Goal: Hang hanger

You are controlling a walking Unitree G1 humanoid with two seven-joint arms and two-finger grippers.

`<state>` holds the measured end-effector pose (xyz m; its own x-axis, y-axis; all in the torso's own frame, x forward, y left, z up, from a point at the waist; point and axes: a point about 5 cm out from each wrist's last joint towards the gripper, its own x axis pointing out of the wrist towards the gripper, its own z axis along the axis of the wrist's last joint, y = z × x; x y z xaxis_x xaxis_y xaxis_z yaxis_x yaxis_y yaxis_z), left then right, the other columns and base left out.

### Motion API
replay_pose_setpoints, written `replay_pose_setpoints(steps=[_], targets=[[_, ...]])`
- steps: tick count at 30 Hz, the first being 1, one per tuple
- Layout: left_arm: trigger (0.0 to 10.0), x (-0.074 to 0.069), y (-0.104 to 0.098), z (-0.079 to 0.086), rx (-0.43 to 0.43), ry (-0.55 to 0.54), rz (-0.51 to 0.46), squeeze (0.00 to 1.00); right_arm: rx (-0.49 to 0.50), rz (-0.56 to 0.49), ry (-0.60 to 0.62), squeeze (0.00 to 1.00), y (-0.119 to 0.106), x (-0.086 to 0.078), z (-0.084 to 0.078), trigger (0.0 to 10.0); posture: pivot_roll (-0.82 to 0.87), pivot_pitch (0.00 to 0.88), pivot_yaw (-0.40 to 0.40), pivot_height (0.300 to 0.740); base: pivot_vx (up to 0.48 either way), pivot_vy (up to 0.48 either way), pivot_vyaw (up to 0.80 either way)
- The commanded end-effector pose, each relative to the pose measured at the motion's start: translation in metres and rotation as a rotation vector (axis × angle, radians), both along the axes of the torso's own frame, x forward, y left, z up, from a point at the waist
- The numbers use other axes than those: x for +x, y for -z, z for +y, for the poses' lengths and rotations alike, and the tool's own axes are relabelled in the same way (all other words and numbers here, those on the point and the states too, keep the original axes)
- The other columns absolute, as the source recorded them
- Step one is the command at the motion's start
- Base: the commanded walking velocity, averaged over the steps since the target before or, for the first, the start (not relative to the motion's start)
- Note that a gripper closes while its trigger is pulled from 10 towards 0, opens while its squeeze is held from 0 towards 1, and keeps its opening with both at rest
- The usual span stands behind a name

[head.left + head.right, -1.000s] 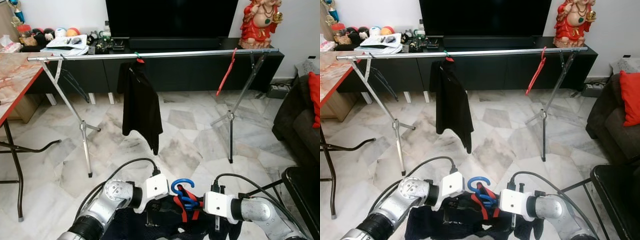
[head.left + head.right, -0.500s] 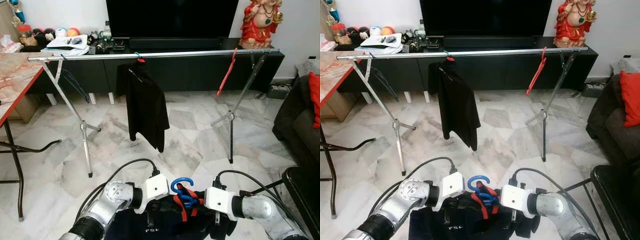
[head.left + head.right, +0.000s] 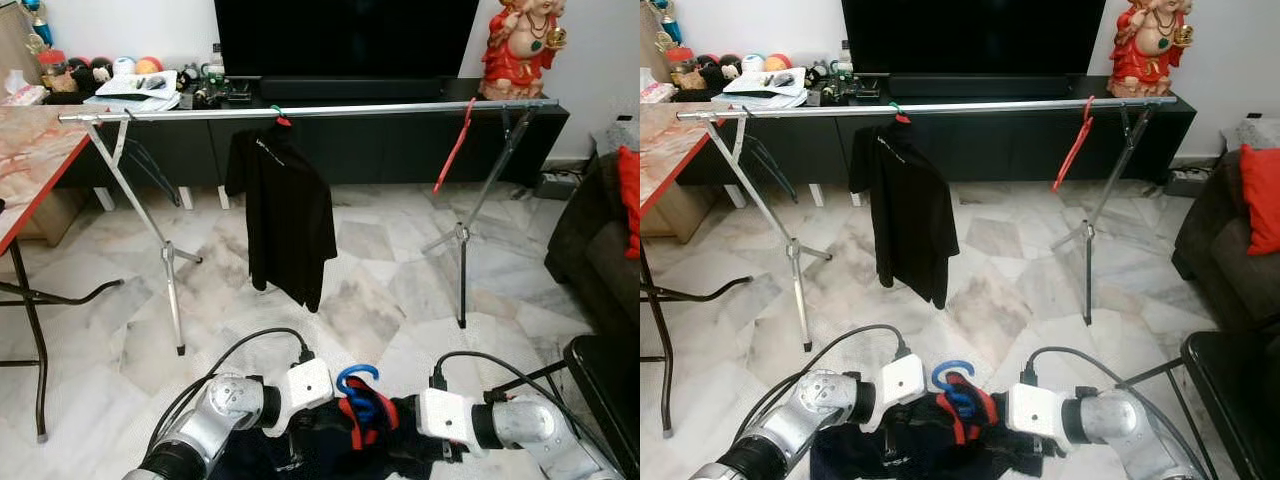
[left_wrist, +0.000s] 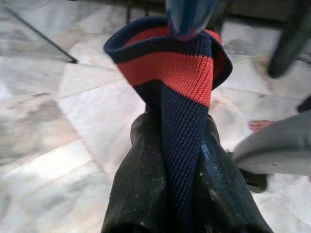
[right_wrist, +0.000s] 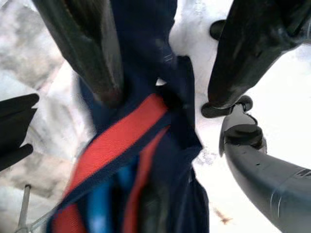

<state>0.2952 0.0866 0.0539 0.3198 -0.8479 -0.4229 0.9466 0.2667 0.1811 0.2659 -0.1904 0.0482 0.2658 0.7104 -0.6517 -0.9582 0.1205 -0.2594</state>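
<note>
**Blue hanger held low between both grippers, in front of the rail**

The blue plastic hanger point(image 3: 358, 384), dressed in a navy garment with a red-striped collar point(image 3: 352, 425), sits low before the robot, its hook pointing up, well short of the silver clothes rail point(image 3: 300, 111). White lettering on the garment near the left gripper is too small to read; a small white mark on the hanging black t-shirt's point(image 3: 285, 215) shoulder is likewise illegible.

Compared with half a second ago, the hanger and both arms sit lower in the eye views, and the black t-shirt on the rail has swung round, showing more of its sleeve.

The left gripper point(image 4: 167, 160) has its fingers point(image 4: 141, 179) pressed together on the navy knit collar, just under the hanger's hook. The right gripper point(image 5: 160, 63) reaches in from the other side; its fingers point(image 5: 82, 48) stand apart with the navy cloth between them, and I cannot tell whether they pinch it.

A red plastic hanger point(image 3: 455, 142) hangs bare near the rail's right end. A marble-patterned table point(image 3: 30, 160) stands at the left.
</note>
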Motion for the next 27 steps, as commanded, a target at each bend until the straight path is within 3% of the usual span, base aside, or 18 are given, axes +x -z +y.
replay_pose_setpoints(steps=[1,3,5,6,12,17,19,21,23,24,25,27], targets=[[0.0,0.009,-0.007,0.004,0.008,-0.049,-0.067,0.00,-0.027,-0.009,0.025,1.00,0.002,0.000,-0.005,10.0,-0.03,0.055,-0.013,0.740,0.000,0.000,0.00],[0.0,0.011,-0.005,0.007,0.013,-0.094,-0.084,0.00,-0.015,-0.034,0.072,1.00,-0.001,0.004,-0.007,10.0,-0.03,0.055,-0.013,0.740,0.000,0.000,0.00],[0.0,0.014,-0.005,0.010,0.019,-0.132,-0.103,0.00,-0.007,-0.060,0.097,0.56,-0.003,0.006,-0.008,10.0,-0.03,0.055,-0.013,0.740,0.000,0.000,0.00],[0.0,0.015,-0.004,0.011,0.025,-0.156,-0.115,0.00,-0.002,-0.068,0.110,0.00,-0.004,0.007,-0.008,10.0,-0.03,0.061,-0.015,0.740,0.000,0.000,0.00],[0.0,0.021,-0.002,0.020,0.037,-0.290,-0.171,0.00,0.016,-0.091,0.182,0.00,-0.004,0.008,-0.009,10.0,-0.03,0.063,-0.015,0.740,0.000,0.000,0.00],[0.0,0.030,-0.007,0.029,0.015,-0.472,-0.280,0.00,0.010,-0.117,0.375,0.00,0.012,0.005,-0.018,10.0,-0.02,0.066,-0.010,0.740,0.000,0.000,0.00],[0.0,0.031,-0.007,0.030,0.015,-0.485,-0.288,0.00,0.006,-0.117,0.399,0.00,0.013,0.005,-0.020,10.0,-0.02,0.066,-0.010,0.740,0.000,0.000,0.00],[0.0,0.033,-0.007,0.037,0.040,-0.571,-0.344,0.00,-0.016,-0.143,0.546,0.00,0.024,0.004,-0.026,10.0,-0.03,0.069,-0.006,0.740,0.000,0.000,0.00],[2.5,0.033,-0.004,0.043,0.018,-0.669,-0.334,0.00,-0.005,-0.128,0.717,0.00,0.040,0.000,-0.027,10.0,-0.03,0.069,-0.006,0.740,0.000,0.000,0.00],[2.5,0.033,-0.003,0.044,0.014,-0.675,-0.328,0.00,-0.003,-0.125,0.731,0.00,0.042,0.000,-0.027,10.0,-0.03,0.069,-0.006,0.740,0.000,0.000,0.00],[9.9,0.032,0.000,0.046,-0.001,-0.713,-0.291,0.00,0.006,-0.108,0.788,0.00,0.048,-0.003,-0.026,10.0,-0.03,0.069,-0.001,0.740,0.000,0.000,0.00],[10.0,0.028,0.008,0.056,-0.096,-0.836,-0.171,0.00,0.049,-0.045,1.004,0.00,0.069,-0.014,-0.024,10.0,-0.03,0.065,0.007,0.740,0.000,0.000,0.00]])
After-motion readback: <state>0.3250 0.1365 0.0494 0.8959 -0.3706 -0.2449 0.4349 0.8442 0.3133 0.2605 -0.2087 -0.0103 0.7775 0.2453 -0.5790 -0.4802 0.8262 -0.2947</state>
